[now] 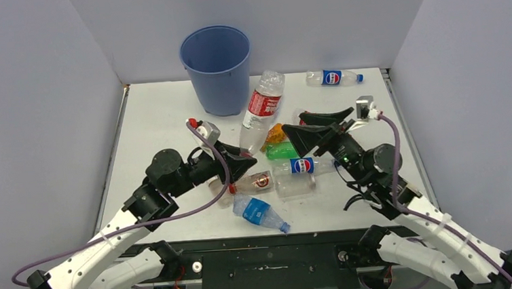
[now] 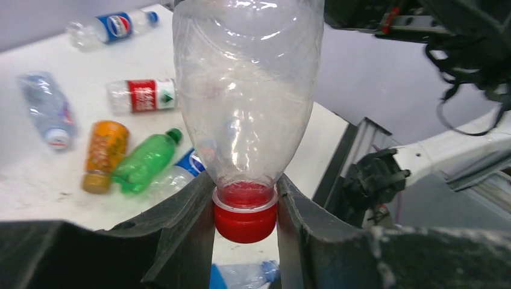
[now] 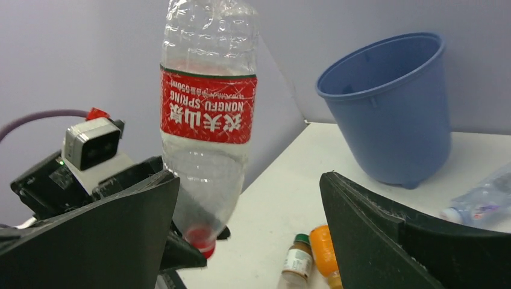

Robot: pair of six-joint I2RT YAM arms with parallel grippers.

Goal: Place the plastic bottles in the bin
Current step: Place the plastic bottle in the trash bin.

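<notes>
The left end effector [image 2: 244,208] is closed on the neck of a clear plastic bottle with a red label [image 1: 262,106], just above its red cap [image 2: 244,224]. The bottle is held upside down, beside the tall round blue plastic bin [image 1: 216,86] and outside it. The bin stands upright on the white counter [image 1: 156,117], and its mouth shows only blue inner wall. The right end effector [image 1: 292,121] is spread wide and holds nothing. It is above a green bottle [image 1: 279,151] and a Pepsi-labelled bottle [image 1: 302,166], both lying on the counter.

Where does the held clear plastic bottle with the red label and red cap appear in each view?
Top external: the bottle at centre, tilted.
Left wrist: the bottle fills the centre, red cap down between the jaws.
Right wrist: the bottle left of centre, upside down.
Shared landmark: the lying orange plastic bottle.
</notes>
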